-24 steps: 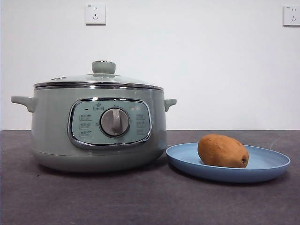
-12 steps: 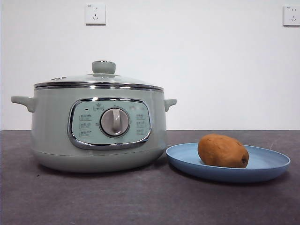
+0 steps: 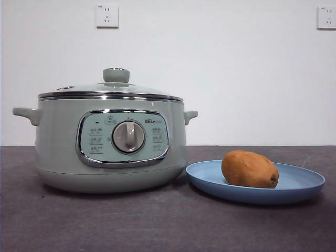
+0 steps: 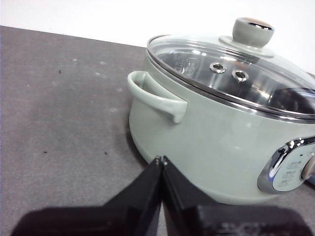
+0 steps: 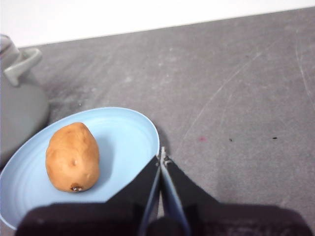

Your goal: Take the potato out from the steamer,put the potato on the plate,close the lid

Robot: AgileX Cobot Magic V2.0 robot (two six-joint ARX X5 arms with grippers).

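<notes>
Steamer (image 3: 107,144) sits at the left of the desk (image 3: 157,226) with the lid (image 3: 110,90) seated on its chrome rim, knob up. Left gripper (image 4: 161,160) hangs beside the steamer's side handle, jaws pressed together, holding nothing. Further right, the potato (image 3: 249,169) lies on the plate (image 3: 304,186), which sits just beside the steamer. Right gripper (image 5: 161,156) hovers at the plate's edge, jaws closed and empty. We see nothing shifted over the last second, so we judge all three steps done and both arms idle.
</notes>
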